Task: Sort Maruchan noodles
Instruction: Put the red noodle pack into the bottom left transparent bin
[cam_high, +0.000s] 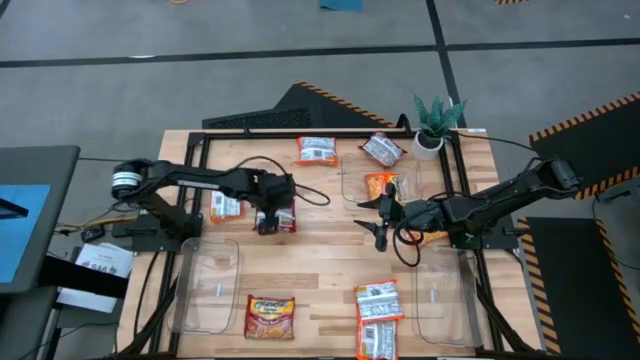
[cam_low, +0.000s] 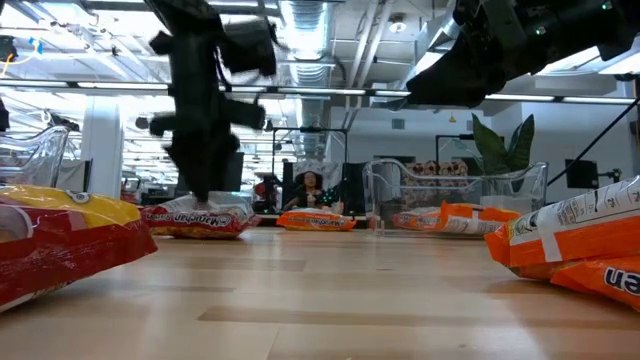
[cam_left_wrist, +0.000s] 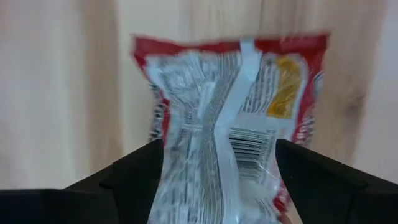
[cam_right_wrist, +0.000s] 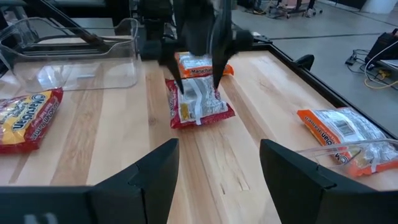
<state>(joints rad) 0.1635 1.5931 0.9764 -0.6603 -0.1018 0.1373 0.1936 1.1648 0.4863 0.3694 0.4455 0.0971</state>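
A white and silver noodle packet with red edges (cam_high: 283, 220) (cam_left_wrist: 224, 124) (cam_right_wrist: 198, 102) lies flat on the table, left of centre. My left gripper (cam_high: 268, 218) (cam_left_wrist: 217, 162) (cam_low: 200, 190) hangs over it, open wide, with one finger at each long side. My right gripper (cam_high: 382, 228) (cam_right_wrist: 217, 168) hangs open above the table's middle, to the packet's right and clear of it. Other packets lie around the table: one beside the left arm (cam_high: 225, 207), two at the far edge (cam_high: 317, 150) (cam_high: 382, 150), a dark red one (cam_high: 270, 315) and white and orange ones (cam_high: 378, 318) at the near edge. My left gripper comes at the packet from above, pointing down, with its fingers (cam_left_wrist: 137, 174) across the packet's width near one end (cam_left_wrist: 217, 180). The packet lies flat on the table. Whether the fingers touch it, I cannot tell.
Clear plastic bins stand at near left (cam_high: 205, 285), near right (cam_high: 445, 300) and far centre (cam_high: 352, 180); the far one holds an orange packet (cam_high: 381, 185). A potted plant (cam_high: 437, 125) stands in the far right corner. Bare wood shows in the middle (cam_high: 330, 260).
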